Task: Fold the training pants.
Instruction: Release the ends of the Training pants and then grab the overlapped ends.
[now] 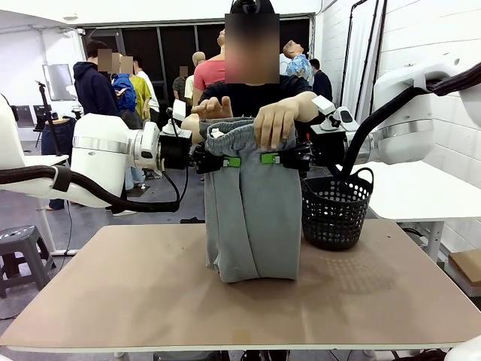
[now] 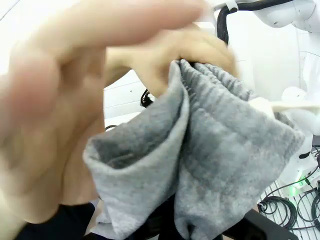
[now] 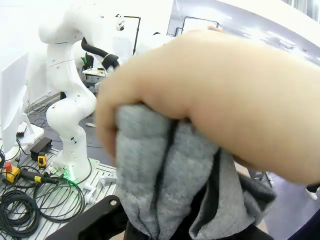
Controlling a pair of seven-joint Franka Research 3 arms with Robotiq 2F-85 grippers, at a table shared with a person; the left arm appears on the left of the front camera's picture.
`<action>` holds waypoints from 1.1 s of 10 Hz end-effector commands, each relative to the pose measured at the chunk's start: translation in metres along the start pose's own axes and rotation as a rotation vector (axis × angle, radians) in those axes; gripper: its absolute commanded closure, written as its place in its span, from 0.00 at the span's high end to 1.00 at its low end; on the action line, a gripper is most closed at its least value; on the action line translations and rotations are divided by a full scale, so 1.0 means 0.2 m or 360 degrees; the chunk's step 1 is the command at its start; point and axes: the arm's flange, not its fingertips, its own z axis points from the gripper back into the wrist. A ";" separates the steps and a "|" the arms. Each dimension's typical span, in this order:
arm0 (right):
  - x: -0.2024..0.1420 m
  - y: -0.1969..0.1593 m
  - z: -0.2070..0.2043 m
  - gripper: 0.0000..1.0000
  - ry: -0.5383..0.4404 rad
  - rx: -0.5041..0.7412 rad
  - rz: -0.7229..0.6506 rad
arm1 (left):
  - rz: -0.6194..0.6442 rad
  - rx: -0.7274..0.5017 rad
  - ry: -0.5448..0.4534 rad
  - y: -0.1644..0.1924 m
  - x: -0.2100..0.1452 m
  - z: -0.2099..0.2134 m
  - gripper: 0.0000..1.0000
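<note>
The left arm lay level from 9 o'clock in the front view, its wrist straight. The left gripper (image 1: pixel 228 161) pointed toward 3 o'clock, clamped on the training pants (image 1: pixel 252 218) just under the gathered waistband. The right arm mirrored it from 3 o'clock with its forearm level. The right gripper (image 1: pixel 272 158) pointed toward 9 o'clock and was likewise clamped on the grey cloth at the same height. The two grippers stood near each other, green pads facing, with a narrow stretch of fabric between them.

The pants hung straight down from that double grip toward 6 o'clock. Their lower end rested doubled on the table (image 1: pixel 113 293) near its middle.

The person's gripping hand (image 1: pixel 274 124) curled over the waistband at 12 o'clock of the right gripper. Its fingers were folded down over the front of the elastic. In the right wrist view this hand (image 3: pixel 225 100) was closed around the bunched top of the pants (image 3: pixel 165 175).

The person's other hand (image 1: pixel 213 109) hovered at 12 o'clock of the left gripper, fingers loosely bent, apart from the cloth. In the left wrist view it showed as a blurred open palm (image 2: pixel 50 115) at 9 o'clock of the pants (image 2: pixel 215 165).

A black mesh basket (image 1: pixel 336 210) stood on the table at 3 o'clock of the pants, just beside them.
</note>
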 end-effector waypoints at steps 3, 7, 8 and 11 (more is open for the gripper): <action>0.01 0.00 -0.01 0.00 -0.0006 0.0005 0.0006 | -0.0017 0.0015 -0.0048 -0.01 0.01 0.00 0.00; 0.01 0.00 -0.01 0.00 -0.0006 0.0005 0.0006 | -0.0017 0.0015 -0.0048 -0.01 0.01 0.00 0.00; 0.01 0.00 -0.01 0.00 -0.0006 0.0005 0.0006 | -0.0017 0.0015 -0.0048 -0.01 0.01 0.00 0.00; 0.01 0.00 -0.01 0.00 -0.0006 0.0005 0.0006 | -0.0017 0.0015 -0.0048 -0.01 0.01 0.00 0.00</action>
